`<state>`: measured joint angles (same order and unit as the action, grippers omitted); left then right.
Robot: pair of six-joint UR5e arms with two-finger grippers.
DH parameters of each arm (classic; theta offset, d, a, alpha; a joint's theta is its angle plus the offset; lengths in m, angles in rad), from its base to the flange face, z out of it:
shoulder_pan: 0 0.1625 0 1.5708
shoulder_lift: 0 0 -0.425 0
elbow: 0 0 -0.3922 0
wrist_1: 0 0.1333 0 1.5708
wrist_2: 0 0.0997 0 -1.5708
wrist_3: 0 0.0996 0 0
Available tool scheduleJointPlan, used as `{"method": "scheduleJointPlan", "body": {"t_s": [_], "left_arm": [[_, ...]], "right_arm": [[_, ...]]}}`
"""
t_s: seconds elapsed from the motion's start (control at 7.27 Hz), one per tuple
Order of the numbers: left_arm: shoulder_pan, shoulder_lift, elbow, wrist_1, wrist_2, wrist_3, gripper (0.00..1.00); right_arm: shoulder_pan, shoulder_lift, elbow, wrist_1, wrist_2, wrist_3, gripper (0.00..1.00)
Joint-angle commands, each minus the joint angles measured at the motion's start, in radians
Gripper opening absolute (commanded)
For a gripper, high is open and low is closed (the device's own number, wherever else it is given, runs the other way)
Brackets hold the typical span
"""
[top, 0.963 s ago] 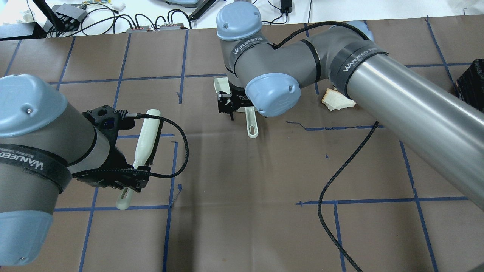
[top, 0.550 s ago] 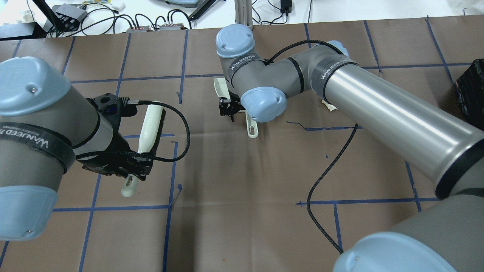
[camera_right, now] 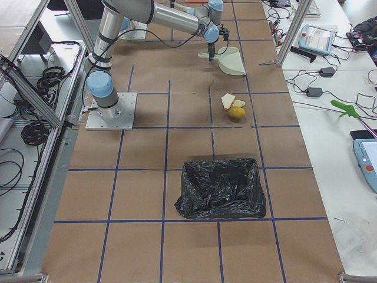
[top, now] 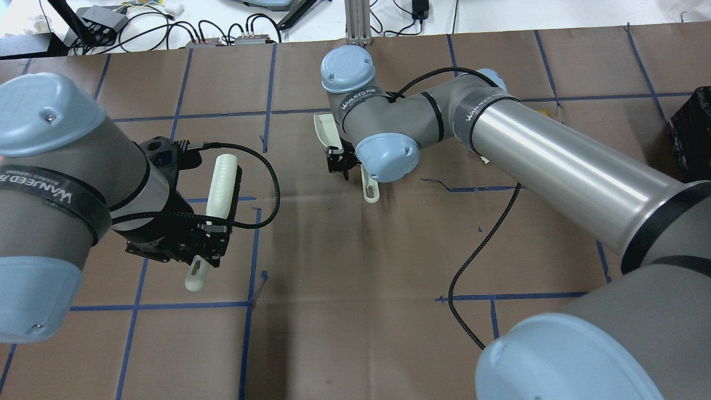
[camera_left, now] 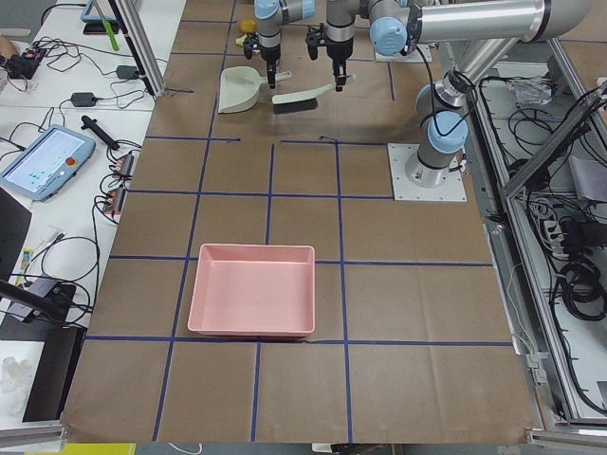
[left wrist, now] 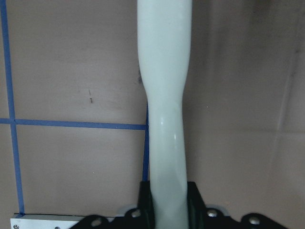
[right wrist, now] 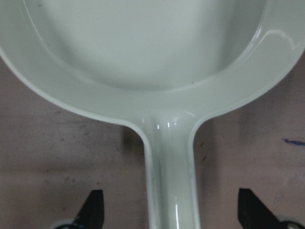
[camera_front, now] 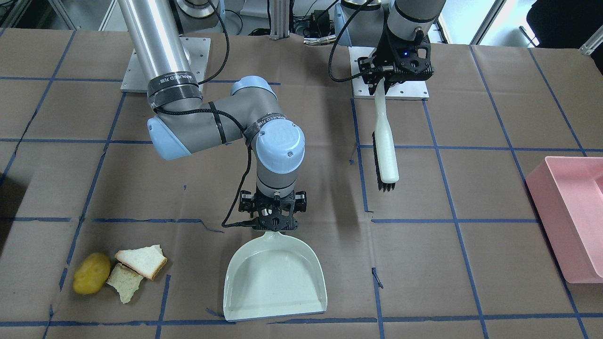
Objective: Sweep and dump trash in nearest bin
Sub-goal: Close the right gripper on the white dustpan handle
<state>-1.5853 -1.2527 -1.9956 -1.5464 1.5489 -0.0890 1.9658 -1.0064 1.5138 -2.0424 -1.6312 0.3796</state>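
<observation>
The trash lies together in the front-facing view: a yellow-brown potato-like lump [camera_front: 92, 273] and two torn bread pieces [camera_front: 142, 260] [camera_front: 124, 281], to the left of the white dustpan [camera_front: 275, 278]. The dustpan lies flat on the table. My right gripper [camera_front: 273, 225] is open, with its fingers [right wrist: 93, 207] apart on either side of the dustpan handle [right wrist: 171, 181]. My left gripper [camera_front: 387, 77] is shut on the handle of a white brush [camera_front: 385, 150] with black bristles, which points away from the robot. In the overhead view my right arm hides the trash.
A pink tray [camera_front: 570, 216] sits at the table end on my left. A bin lined with a black bag [camera_right: 221, 188] stands at the end on my right, beyond the trash. A black cable [top: 472, 261] hangs from my right arm.
My right arm has dropped and drawn in over the dustpan handle, and it now covers the bread in the overhead view. My left gripper has shifted the brush slightly right and forward.
</observation>
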Motion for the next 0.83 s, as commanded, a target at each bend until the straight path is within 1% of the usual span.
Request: {"method": "scheduleJointPlan", "body": {"t_s": [0.0, 0.55, 0.69], "left_arm": [[-0.002, 0.019, -0.006, 0.014, -0.001, -0.018, 0.00], [-0.004, 0.019, 0.000, 0.019, -0.001, -0.003, 0.00], [-0.004, 0.027, 0.001, 0.005, 0.003, -0.003, 0.01]], "right_arm": [[-0.008, 0.006, -0.006, -0.001, 0.005, 0.007, 1.00], [-0.011, -0.006, -0.004, 0.005, 0.007, 0.010, 1.00], [-0.011, -0.006, -0.004, 0.007, 0.008, 0.010, 0.86]]}}
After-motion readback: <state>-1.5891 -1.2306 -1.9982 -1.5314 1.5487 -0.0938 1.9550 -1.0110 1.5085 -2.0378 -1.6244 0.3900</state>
